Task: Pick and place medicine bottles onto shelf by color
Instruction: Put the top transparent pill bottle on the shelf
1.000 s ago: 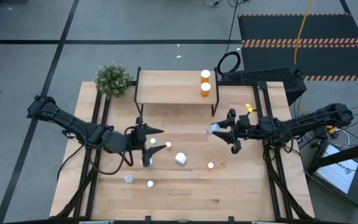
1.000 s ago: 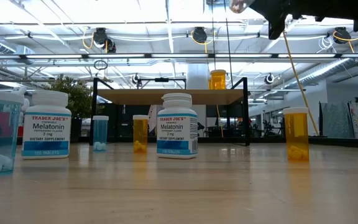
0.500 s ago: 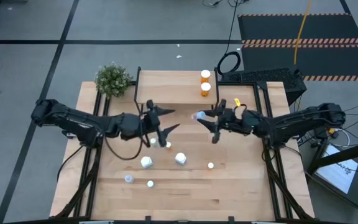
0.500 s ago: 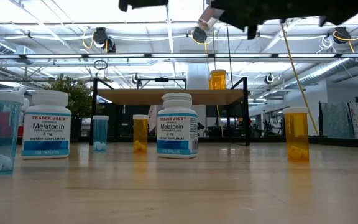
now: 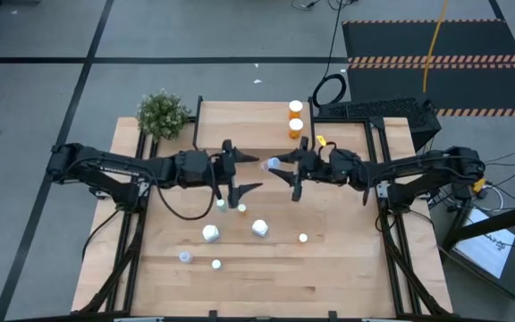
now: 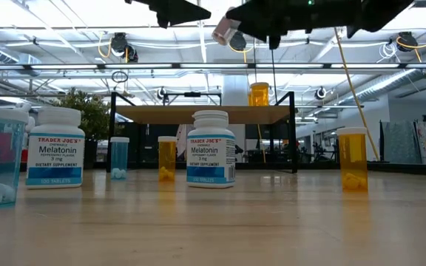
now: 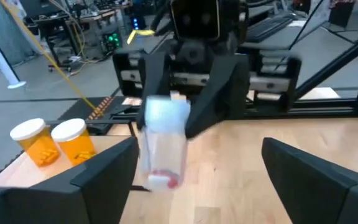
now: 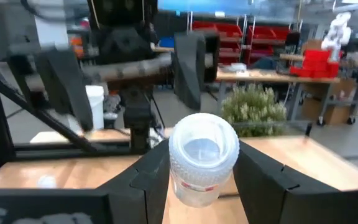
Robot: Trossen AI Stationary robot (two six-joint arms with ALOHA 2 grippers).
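My right gripper (image 5: 280,171) clamped a clear, white-capped medicine bottle (image 5: 273,165) above the table; my left gripper (image 5: 244,175) faced it, fingers spread.

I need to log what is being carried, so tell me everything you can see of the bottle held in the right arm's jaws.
The bottle is a small clear, pale-tinted plastic cylinder with a white cap; something reddish shows inside one end. The right gripper holds it between its jaws, lying roughly level, high above the table and in front of the shelf. The left gripper faces it with jaws wide open and apart from it. Only the right jaws touch the bottle.
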